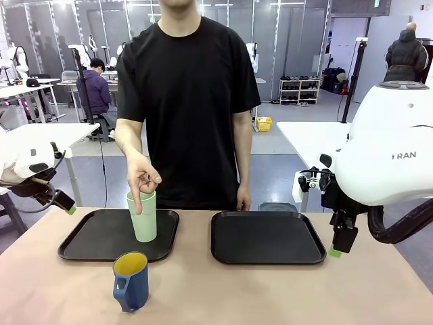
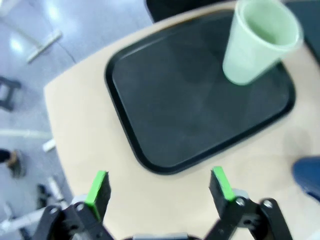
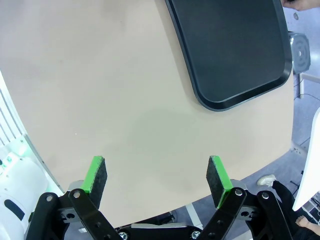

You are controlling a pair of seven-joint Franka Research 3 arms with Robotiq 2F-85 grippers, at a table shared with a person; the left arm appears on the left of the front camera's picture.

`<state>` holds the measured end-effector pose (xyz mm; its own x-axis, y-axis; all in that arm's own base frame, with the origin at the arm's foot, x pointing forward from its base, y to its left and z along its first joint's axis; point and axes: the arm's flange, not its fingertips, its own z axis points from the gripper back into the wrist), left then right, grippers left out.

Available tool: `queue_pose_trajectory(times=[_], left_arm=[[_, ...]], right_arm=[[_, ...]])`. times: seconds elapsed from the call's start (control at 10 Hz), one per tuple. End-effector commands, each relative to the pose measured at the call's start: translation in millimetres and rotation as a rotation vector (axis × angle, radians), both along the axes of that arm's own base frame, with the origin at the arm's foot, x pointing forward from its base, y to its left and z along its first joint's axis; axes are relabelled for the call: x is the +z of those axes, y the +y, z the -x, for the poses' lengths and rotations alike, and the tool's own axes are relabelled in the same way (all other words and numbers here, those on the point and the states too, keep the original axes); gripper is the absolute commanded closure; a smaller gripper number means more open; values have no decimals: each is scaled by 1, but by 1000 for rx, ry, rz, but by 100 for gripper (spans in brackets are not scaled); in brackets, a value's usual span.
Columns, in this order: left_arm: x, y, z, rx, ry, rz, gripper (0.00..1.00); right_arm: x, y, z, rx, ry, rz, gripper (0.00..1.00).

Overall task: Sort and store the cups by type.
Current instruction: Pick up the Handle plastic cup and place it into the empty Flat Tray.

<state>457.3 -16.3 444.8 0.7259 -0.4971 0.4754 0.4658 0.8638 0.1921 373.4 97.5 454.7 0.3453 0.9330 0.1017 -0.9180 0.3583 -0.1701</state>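
A tall pale green tumbler (image 1: 143,217) stands upright on the left black tray (image 1: 88,237), with the person's finger pointing at it. The same tumbler (image 2: 259,41) appears at the top right of the left wrist view. A dark blue handled mug (image 1: 131,280) with a yellow inside stands on the table in front of that tray. My left gripper (image 2: 160,186) hovers open over the table's left corner, well away from both cups. At the table's right edge, my right gripper (image 3: 157,179) hangs open with nothing between its fingers.
A second black tray (image 1: 265,237) lies bare at the right of the table, and its corner (image 3: 235,50) shows in the right wrist view. The tan tabletop (image 1: 270,291) lies bare in front of the right tray. The person stands at the far side.
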Motion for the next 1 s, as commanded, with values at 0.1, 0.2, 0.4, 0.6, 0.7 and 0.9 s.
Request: queue_pose_trajectory(times=[0.1,0.2,0.4,0.6,0.7,0.9], left_arm=[[8,9,9,-404,61,-117,0],[6,6,10,-502,94,-206,0],[2,0,12,-691,112,-251,0],[-1,-6,15,-800,121,-308,0],[-5,-10,16,-847,102,-347,0],[-10,-14,16,-872,126,-370,0]], right_arm=[[1,0,2,-21,-1,17,0],[1,0,2,-21,-1,17,0],[1,0,2,-21,-1,17,0],[1,0,2,-21,-1,17,0],[1,0,2,-21,-1,17,0],[1,0,2,-21,-1,17,0]])
